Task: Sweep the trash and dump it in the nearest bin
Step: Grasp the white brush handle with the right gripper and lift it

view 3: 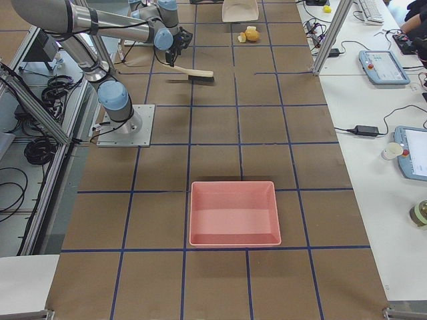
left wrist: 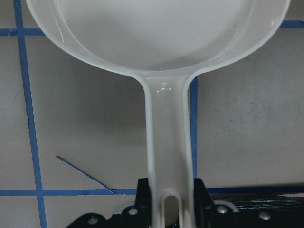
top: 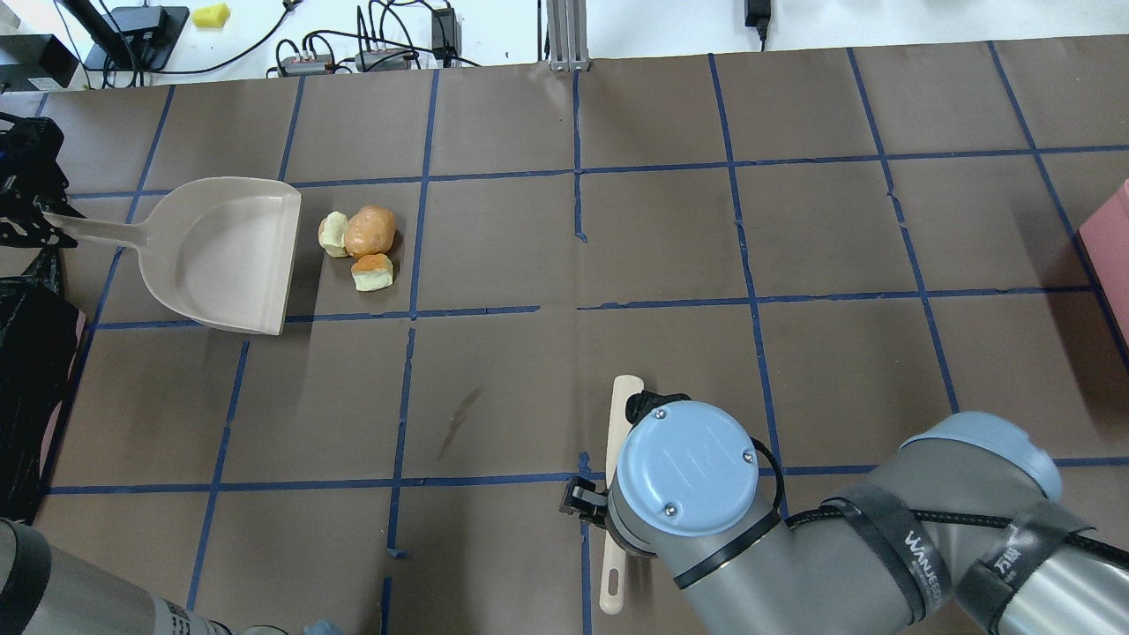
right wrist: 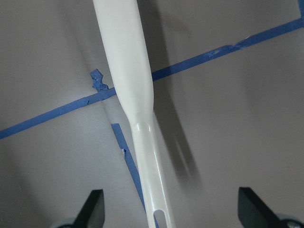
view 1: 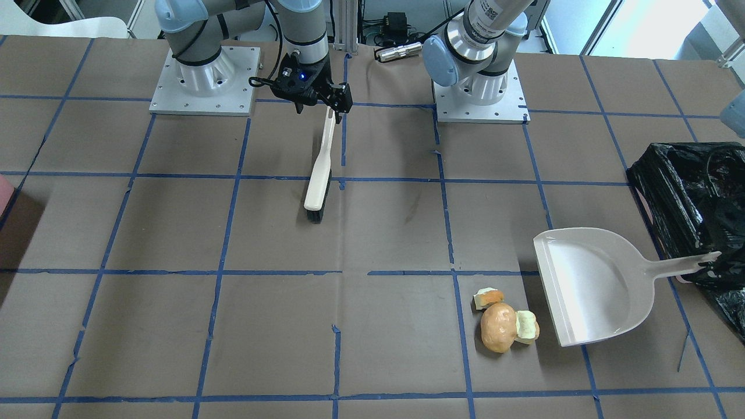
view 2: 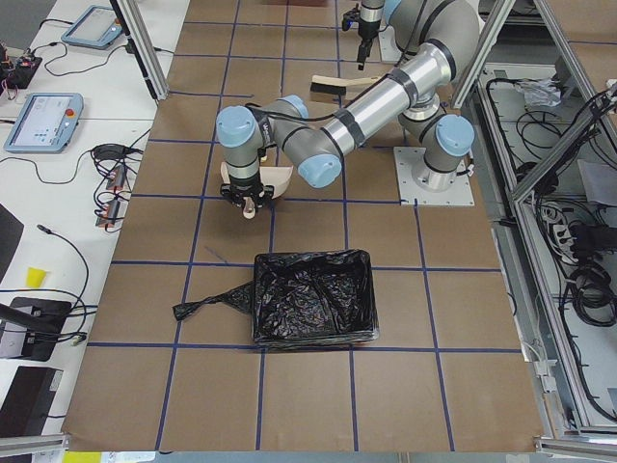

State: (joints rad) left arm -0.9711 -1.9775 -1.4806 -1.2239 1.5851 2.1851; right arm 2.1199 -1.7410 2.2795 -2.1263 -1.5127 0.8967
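Currently gripping the dustpan [view 1: 593,285] by its handle end with the left gripper [left wrist: 171,194], clamped tight. Straddling the brush [view 1: 320,180] handle with the right gripper [right wrist: 171,209], fingers [right wrist: 92,209] spread wide and clear of it. Just beside the dustpan's lip, outside it, trash [view 1: 499,327] heaped on the table [view 1: 174,233]. Just behind the dustpan handle, bin [view 1: 687,192] at the table's end on the robot's left.

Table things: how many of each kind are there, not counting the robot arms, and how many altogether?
bread roll: 1
small food scraps: 2
dustpan: 1
brush: 1
black-bagged bin: 1
pink tub: 1
Total: 7
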